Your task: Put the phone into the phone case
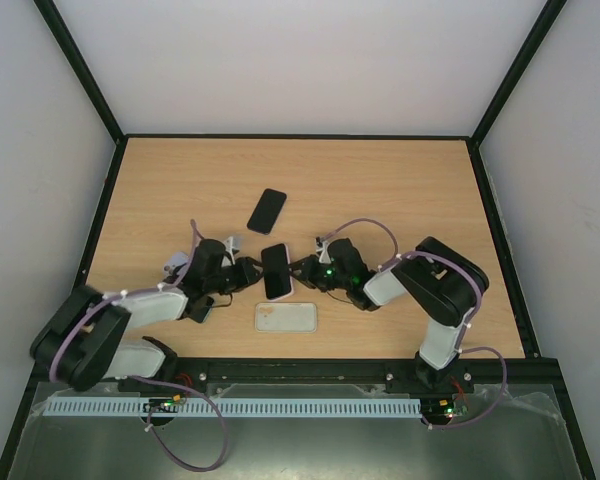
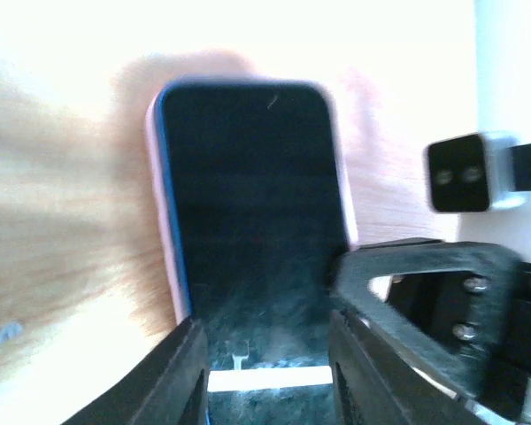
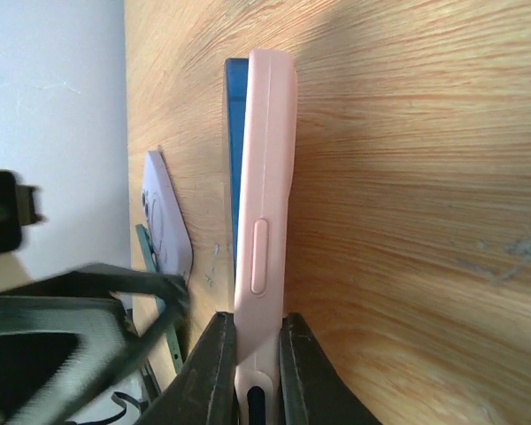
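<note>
A phone (image 1: 277, 271) with a dark screen and blue edge sits in a pink case, held by my right gripper above the table's near middle. In the left wrist view the phone (image 2: 248, 204) faces the camera with the pink case (image 2: 157, 221) showing as a rim. My left gripper (image 2: 264, 354) is opening at the phone's near end. In the right wrist view my right gripper (image 3: 258, 354) is shut on the pink case (image 3: 267, 177) across its thickness. The phone's blue edge (image 3: 235, 133) shows along the case's left side.
A second black phone (image 1: 267, 210) lies further back on the wooden table (image 1: 400, 190). A pale lilac case (image 1: 286, 317) lies flat near the front edge, and another lilac thing shows in the right wrist view (image 3: 164, 221). The right gripper's finger (image 2: 407, 266) crowds the phone's right side.
</note>
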Action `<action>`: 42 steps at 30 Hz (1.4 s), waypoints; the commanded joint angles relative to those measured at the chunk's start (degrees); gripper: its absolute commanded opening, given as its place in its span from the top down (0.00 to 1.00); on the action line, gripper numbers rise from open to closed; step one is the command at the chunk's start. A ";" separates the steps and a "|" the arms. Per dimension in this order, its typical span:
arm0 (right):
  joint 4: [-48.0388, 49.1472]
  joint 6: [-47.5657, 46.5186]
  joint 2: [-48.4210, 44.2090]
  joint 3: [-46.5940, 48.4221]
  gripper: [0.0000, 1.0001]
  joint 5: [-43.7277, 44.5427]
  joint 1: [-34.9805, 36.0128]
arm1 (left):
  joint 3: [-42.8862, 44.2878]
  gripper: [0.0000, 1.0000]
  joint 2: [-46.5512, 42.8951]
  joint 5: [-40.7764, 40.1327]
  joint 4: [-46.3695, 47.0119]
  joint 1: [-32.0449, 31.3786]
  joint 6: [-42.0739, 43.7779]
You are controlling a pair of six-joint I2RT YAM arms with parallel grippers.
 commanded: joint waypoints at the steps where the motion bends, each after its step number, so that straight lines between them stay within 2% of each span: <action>1: 3.06 0.81 -4.96 -1.58 0.97 0.40 0.29 | 0.14 0.56 -10.84 -0.20 -5.54 2.97 0.85; 6: 2.92 2.52 -11.47 -3.60 0.97 1.39 0.30 | 2.14 0.42 -23.71 -3.53 -18.26 4.66 2.44; 10: 4.42 4.37 -17.85 -6.19 0.97 0.83 0.45 | 5.03 0.26 -31.31 -2.11 -25.60 5.10 2.46; 12: 5.33 4.72 -21.29 -6.99 0.97 -0.15 1.13 | 6.25 0.17 -35.00 0.38 -26.92 5.10 1.90; 18: 10.45 7.61 -30.02 -9.92 0.97 -2.19 4.30 | 7.09 0.01 -44.13 7.12 -25.28 5.04 -3.16; 24: 15.66 11.21 -35.30 -12.29 0.97 -2.35 6.98 | 3.66 0.01 -48.98 12.04 -16.24 4.65 -10.68; 27: 18.32 12.82 -37.33 -13.50 0.97 -2.10 7.54 | 1.34 0.07 -50.15 12.33 -11.80 3.99 -13.32; 34: 21.52 15.39 -40.31 -15.13 0.97 -2.12 8.00 | -2.67 0.27 -49.41 12.34 -2.27 0.42 -17.20; 42: 21.37 14.24 -39.95 -15.54 0.97 -2.86 9.04 | -3.95 0.32 -46.73 12.68 3.05 -1.34 -17.61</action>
